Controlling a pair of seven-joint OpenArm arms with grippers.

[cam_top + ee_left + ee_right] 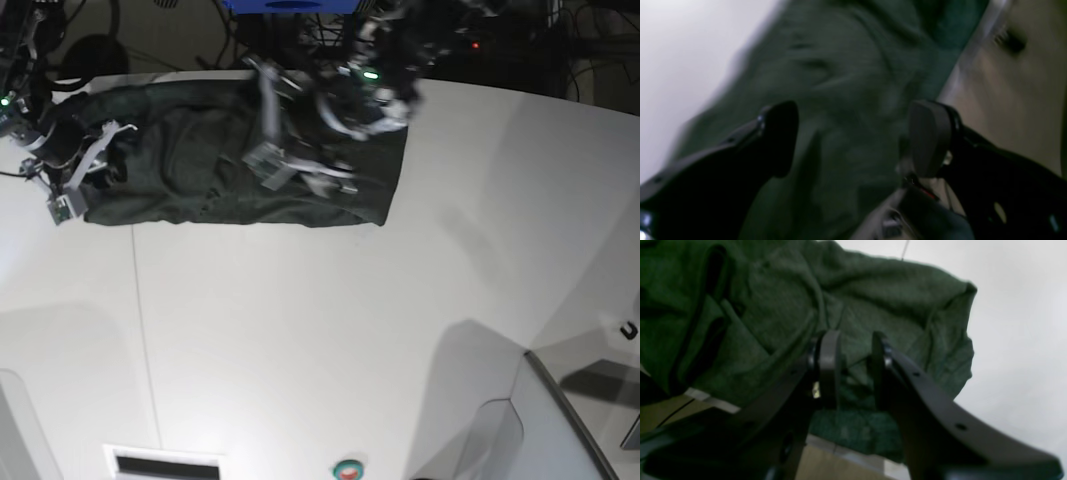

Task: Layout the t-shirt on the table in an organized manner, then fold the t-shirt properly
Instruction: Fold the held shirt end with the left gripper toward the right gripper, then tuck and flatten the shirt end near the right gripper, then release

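Observation:
The dark green t-shirt [200, 170] lies as a wrinkled strip along the far edge of the white table [320, 330]. My right gripper [75, 180] is at the shirt's left end. In the right wrist view its jaws [855, 370] stand narrowly apart with the cloth [873, 293] lying below them, and folds run toward them. My left gripper [290, 170] hovers over the shirt's right half. In the blurred left wrist view it [853, 140] is wide open and empty above the fabric [840, 66].
The table's far edge runs just behind the shirt, with floor [1023, 100] beyond it. Cables and dark equipment [480, 40] crowd the back. A thin seam line [140, 330] crosses the tabletop. A grey panel [560, 420] sits at the front right.

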